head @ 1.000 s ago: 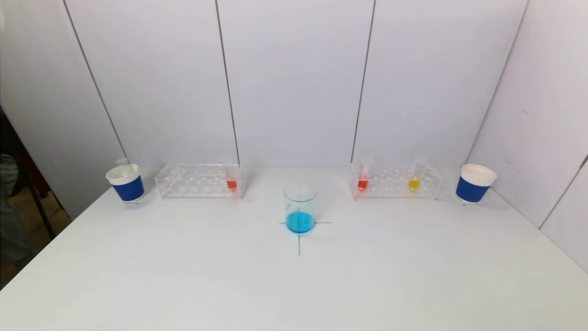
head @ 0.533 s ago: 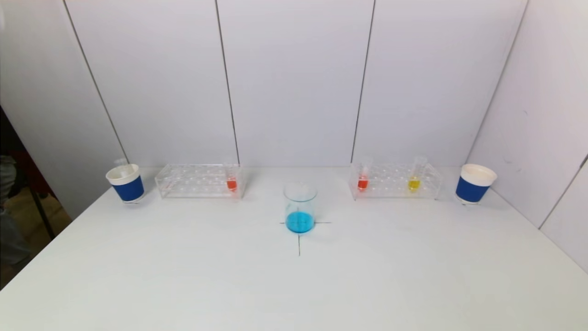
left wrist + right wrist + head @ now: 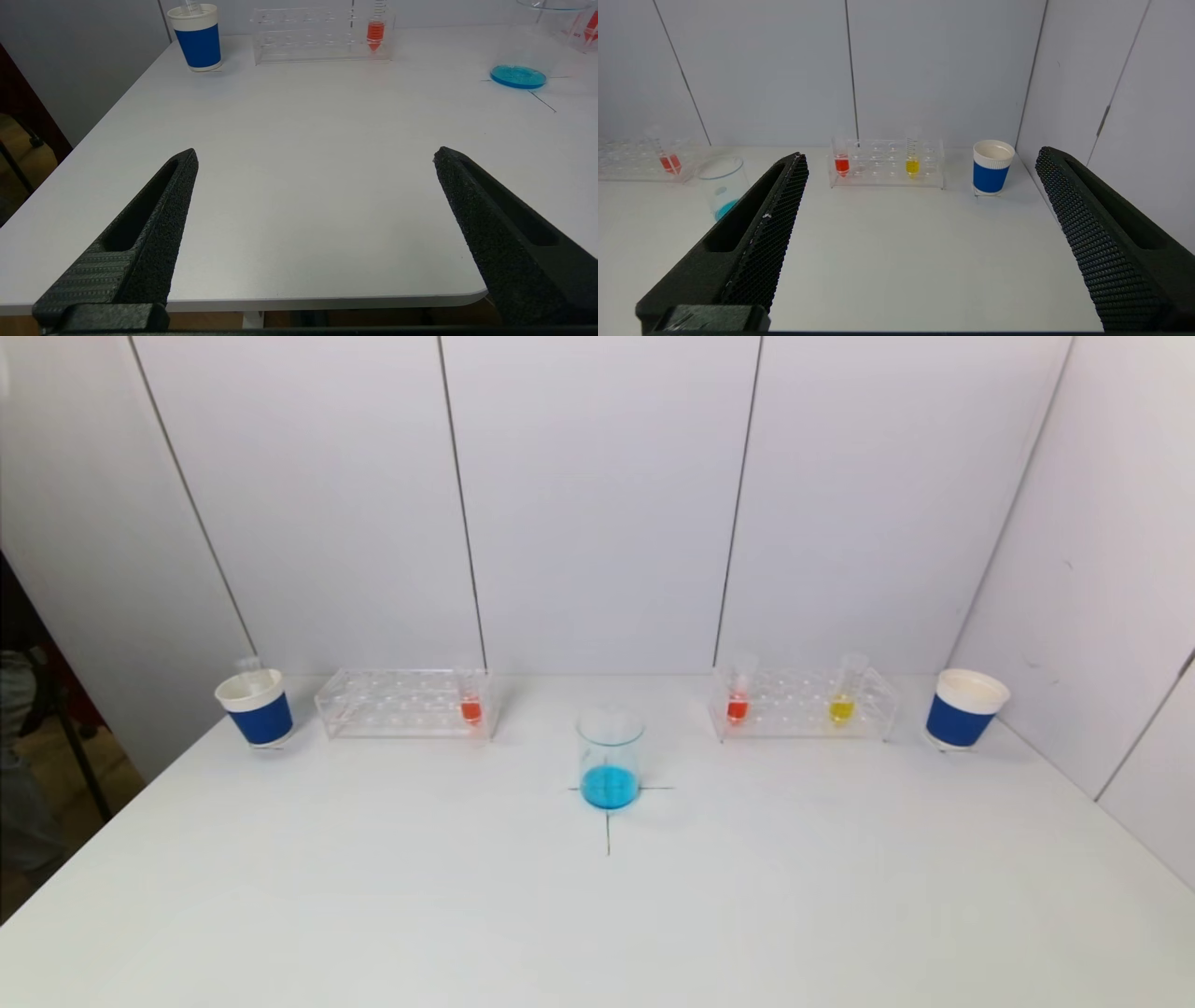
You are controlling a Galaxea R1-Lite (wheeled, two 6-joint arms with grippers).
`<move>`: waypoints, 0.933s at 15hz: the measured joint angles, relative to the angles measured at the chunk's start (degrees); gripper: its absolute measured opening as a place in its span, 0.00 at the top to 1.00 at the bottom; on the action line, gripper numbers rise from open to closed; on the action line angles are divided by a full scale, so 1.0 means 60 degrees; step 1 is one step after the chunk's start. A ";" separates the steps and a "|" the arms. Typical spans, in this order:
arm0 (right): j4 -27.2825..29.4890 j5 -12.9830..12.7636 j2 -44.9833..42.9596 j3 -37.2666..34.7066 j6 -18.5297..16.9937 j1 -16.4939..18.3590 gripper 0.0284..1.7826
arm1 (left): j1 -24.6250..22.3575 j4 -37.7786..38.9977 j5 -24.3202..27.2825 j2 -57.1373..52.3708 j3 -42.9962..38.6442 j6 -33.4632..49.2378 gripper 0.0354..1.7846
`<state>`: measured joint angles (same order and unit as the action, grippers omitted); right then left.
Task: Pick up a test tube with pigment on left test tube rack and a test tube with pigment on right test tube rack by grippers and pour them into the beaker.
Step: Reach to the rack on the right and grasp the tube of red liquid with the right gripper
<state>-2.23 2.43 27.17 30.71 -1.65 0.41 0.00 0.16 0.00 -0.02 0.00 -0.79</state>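
A glass beaker (image 3: pixel 610 756) with blue liquid stands on a cross mark mid-table. The clear left rack (image 3: pixel 403 703) holds one tube of orange-red pigment (image 3: pixel 471 708). The clear right rack (image 3: pixel 803 704) holds a red tube (image 3: pixel 738 707) and a yellow tube (image 3: pixel 842 708). Neither gripper shows in the head view. My left gripper (image 3: pixel 315 156) is open and empty above the table's near left edge, far from the left rack (image 3: pixel 322 35). My right gripper (image 3: pixel 922 156) is open and empty, facing the right rack (image 3: pixel 887 163) from a distance.
A blue-and-white paper cup (image 3: pixel 255 707) with an empty tube in it stands left of the left rack. A second such cup (image 3: pixel 965 708) stands right of the right rack. White panel walls close the back and right. The table's left edge drops off.
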 joint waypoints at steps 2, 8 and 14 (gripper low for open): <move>-0.0547 0.0012 0.1185 0.0427 0.0100 -0.0002 0.00 | 0.0000 0.0000 0.0000 0.0000 0.0000 0.0004 0.01; -0.2991 -0.0439 0.4933 0.1203 0.0244 -0.0463 0.00 | 0.0000 0.0000 0.0000 0.0000 0.0000 0.0000 0.01; -0.5461 -0.2168 0.8192 0.1703 0.0205 -0.2237 0.00 | 0.0000 0.0000 0.0000 0.0000 0.0000 0.0000 0.01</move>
<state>-35.00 -10.58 76.33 40.92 -0.41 -13.01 0.00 0.16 0.00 -0.02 0.00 -0.79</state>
